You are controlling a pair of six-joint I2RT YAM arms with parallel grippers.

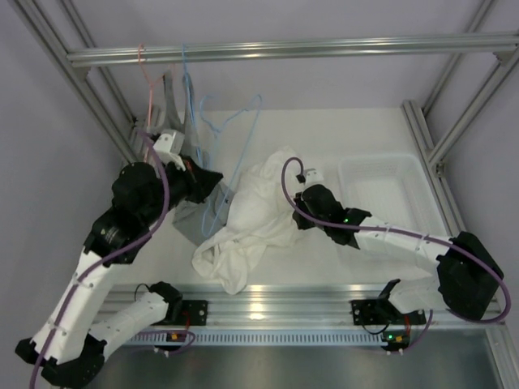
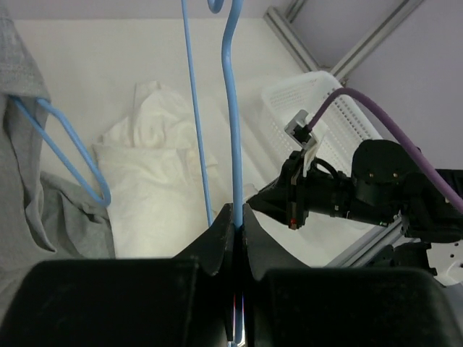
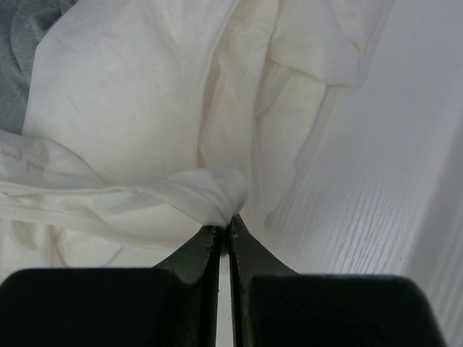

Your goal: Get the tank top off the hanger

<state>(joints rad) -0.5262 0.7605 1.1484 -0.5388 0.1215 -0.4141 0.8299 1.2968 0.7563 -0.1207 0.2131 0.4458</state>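
Tank top [image 1: 251,219], white, limp and light, is heaped on table [image 1: 324,138] between arms. Fold is pinched between jaws of right gripper [image 3: 223,230]; blue hanger [image 2: 233,130] wire is clamped by left gripper [image 2: 237,217]. Bunched cloth is judged best hold.

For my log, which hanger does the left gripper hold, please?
The blue hanger by the white tank top, pinched in the left gripper; the other blue hanger sits inside grey cloth.

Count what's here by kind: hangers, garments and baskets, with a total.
Hangers: 3 (held blue hanger, hung blue hanger, pink hanger)
Garments: 2 (white tank top, grey garment)
Baskets: 1 (white basket)
Total: 6
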